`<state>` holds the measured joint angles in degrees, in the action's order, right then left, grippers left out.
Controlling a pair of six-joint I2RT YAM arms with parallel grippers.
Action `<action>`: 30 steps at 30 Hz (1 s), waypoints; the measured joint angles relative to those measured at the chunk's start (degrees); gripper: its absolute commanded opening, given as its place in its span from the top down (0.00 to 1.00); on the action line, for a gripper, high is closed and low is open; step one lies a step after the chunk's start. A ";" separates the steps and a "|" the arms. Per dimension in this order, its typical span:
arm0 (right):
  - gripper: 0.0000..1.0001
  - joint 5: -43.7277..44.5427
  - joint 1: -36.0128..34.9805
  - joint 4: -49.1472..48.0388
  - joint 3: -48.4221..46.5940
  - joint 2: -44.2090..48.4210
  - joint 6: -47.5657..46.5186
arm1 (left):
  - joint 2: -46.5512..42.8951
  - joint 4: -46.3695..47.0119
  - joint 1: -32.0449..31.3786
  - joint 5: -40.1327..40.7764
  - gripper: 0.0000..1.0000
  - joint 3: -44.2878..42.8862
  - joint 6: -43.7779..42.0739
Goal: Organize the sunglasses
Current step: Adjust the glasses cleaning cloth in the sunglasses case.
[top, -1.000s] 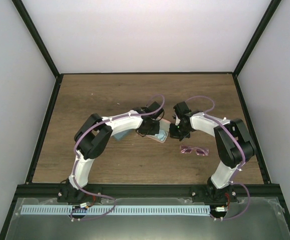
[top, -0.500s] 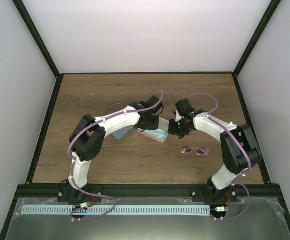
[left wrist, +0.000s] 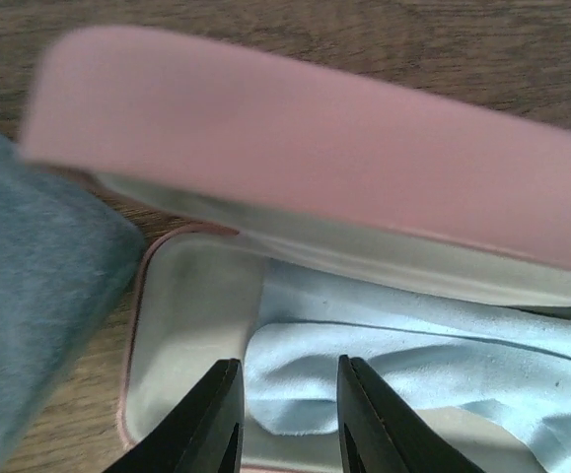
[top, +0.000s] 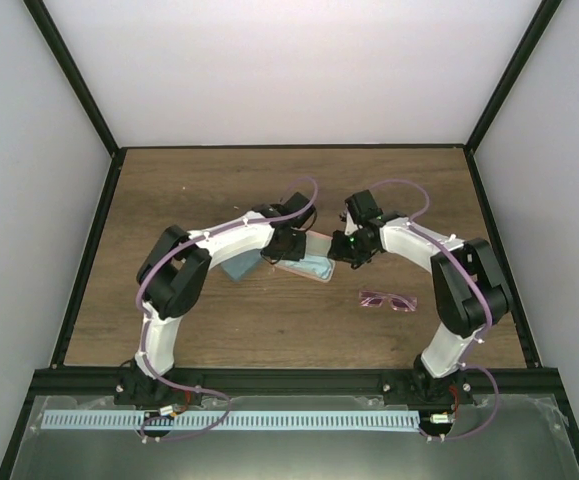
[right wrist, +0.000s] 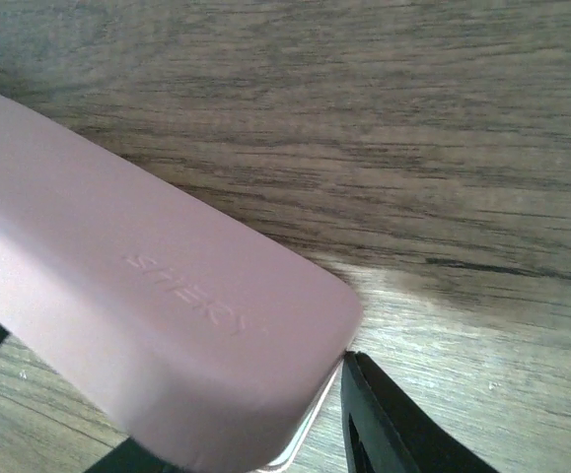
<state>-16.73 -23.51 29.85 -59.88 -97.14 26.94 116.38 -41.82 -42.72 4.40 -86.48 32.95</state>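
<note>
1. While the pink case (top: 307, 264) stands open, the sunglasses (top: 388, 300) lie on the table (top: 169, 200) near its right — pinkish-purple, translucent, thin-armed.
2. Left gripper (left wrist: 287, 399): fingers slightly parted, empty.
3. Right gripper (top: 353, 251): beside the lid — grip unclear.

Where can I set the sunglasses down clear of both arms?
Free: the far strip of table along the back wall, corner to corner; the near-centre patch between the arm bases, left of the sunglasses. Crowded: the middle, where the left gripper and right gripper flank the open pink case, grey case alongside.
</note>
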 measured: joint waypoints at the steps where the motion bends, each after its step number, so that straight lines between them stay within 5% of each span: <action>1: 0.70 0.00 0.00 0.02 -0.26 -0.15 -0.02 | 0.35 0.20 -0.02 -0.22 0.71 -0.07 0.00; 14: 0.75 -0.66 0.00 -0.33 -0.52 -2.56 -0.11 | 4.39 0.81 -0.07 -1.46 0.74 -1.18 -0.17; 23: 0.75 -1.11 -0.11 -0.39 -0.52 -2.56 -0.09 | 4.66 0.85 -0.20 -0.44 0.95 -1.14 -0.33; 30: 0.76 -1.11 -0.15 -0.39 -0.52 -2.56 -0.09 | 4.76 1.05 -0.72 0.74 0.96 -1.05 -0.37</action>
<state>-17.85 -23.66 29.45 -60.40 -99.70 26.85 121.14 -40.77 -43.44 5.15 -87.53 32.58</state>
